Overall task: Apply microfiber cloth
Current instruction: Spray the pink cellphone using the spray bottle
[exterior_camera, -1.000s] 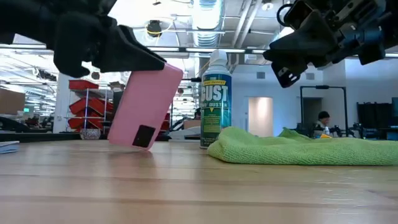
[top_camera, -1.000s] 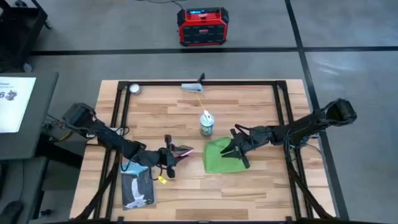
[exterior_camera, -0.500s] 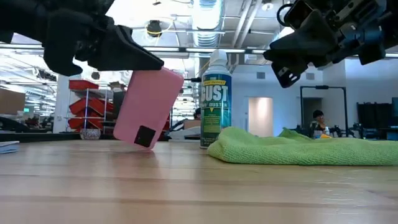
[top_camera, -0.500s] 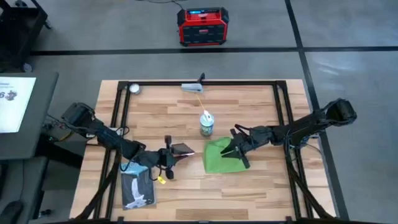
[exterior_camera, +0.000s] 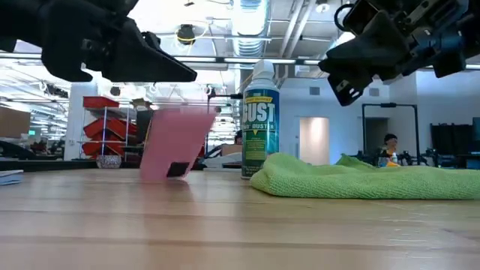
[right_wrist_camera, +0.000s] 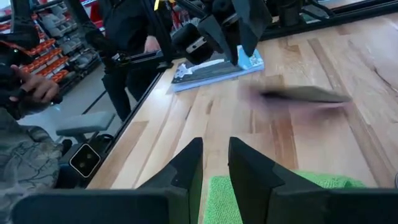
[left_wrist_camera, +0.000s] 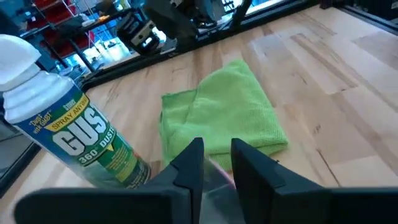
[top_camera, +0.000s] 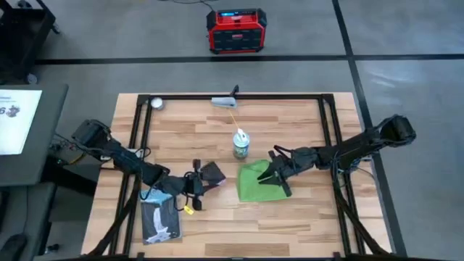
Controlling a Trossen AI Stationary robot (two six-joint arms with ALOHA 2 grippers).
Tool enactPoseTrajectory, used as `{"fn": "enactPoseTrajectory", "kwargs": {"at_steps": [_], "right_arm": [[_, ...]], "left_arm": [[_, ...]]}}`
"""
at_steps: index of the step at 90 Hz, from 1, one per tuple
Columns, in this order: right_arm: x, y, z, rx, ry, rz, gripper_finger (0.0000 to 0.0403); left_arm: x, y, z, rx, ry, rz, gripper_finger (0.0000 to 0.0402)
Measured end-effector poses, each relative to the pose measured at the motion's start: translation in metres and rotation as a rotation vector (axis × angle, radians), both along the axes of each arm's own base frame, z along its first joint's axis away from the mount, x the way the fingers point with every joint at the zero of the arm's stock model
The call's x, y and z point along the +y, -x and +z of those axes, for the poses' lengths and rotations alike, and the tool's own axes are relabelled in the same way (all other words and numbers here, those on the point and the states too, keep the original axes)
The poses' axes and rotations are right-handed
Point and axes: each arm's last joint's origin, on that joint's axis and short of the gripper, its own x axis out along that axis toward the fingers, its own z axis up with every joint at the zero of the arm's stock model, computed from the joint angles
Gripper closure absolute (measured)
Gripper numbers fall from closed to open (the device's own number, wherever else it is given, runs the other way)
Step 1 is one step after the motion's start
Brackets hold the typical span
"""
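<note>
The bright green microfiber cloth (top_camera: pixel 254 181) lies rumpled on the table right of centre, also seen in the low view (exterior_camera: pixel 360 180). My right gripper (top_camera: pixel 270 177) hovers over its right part, fingers a narrow gap apart (right_wrist_camera: pixel 216 162), touching nothing. A pink phone (exterior_camera: pixel 174 142) stands tilted and motion-blurred, its lower edge on the wood, just left of the cloth (top_camera: pixel 213 174). My left gripper (exterior_camera: pixel 161 67) is above and left of it (top_camera: pixel 199 181), its fingers slightly apart (left_wrist_camera: pixel 217 155) and clear of the phone's top.
A green-and-white duster spray can (top_camera: pixel 241 145) stands just beyond the cloth. A blue-grey booklet (top_camera: pixel 159 221) lies near the front left. A white ball (top_camera: pixel 156 102) and a grey tool (top_camera: pixel 225 101) sit at the far edge. A person (right_wrist_camera: pixel 25 93) is beside the table.
The pink phone has come free of my left gripper's fingers. It stood tilted under them on its lower corner. It now sits lower, apart from them and blurred, tipping toward the table. In the high view its face has turned from pink to dark. My right arm kept still.
</note>
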Motion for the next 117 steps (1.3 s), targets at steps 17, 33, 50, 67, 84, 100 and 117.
{"fn": "enactPoseTrajectory", "kwargs": {"at_steps": [17,33,50,67,84,100,117], "right_arm": [[0.0,0.0,0.0,0.001,-0.001,-0.001,0.0337],[-0.003,-0.005,-0.015,0.083,-0.008,-0.082,0.0337],[-0.006,-0.03,-0.034,0.171,0.005,-0.122,0.0336],[-0.005,-0.049,-0.025,0.132,0.028,-0.059,0.0336],[-0.01,-0.046,-0.014,0.126,0.041,-0.068,0.0336],[-0.012,-0.046,-0.019,0.159,0.075,-0.108,0.0337],[-0.015,-0.046,-0.021,0.157,0.156,-0.164,0.0361]], "left_arm": [[-0.002,-0.004,0.006,-0.006,0.005,-0.001,0.0329],[0.003,-0.005,0.001,0.03,0.068,0.052,0.0306],[0.018,-0.004,-0.009,0.12,0.123,0.155,0.027],[0.027,0.01,0.0,0.194,0.14,0.199,0.0254],[0.037,0.032,0.023,0.183,0.255,0.252,0.0253],[0.044,0.05,0.014,0.247,0.415,0.366,0.0253],[0.041,0.052,0.011,0.268,0.499,0.345,0.0253]]}}
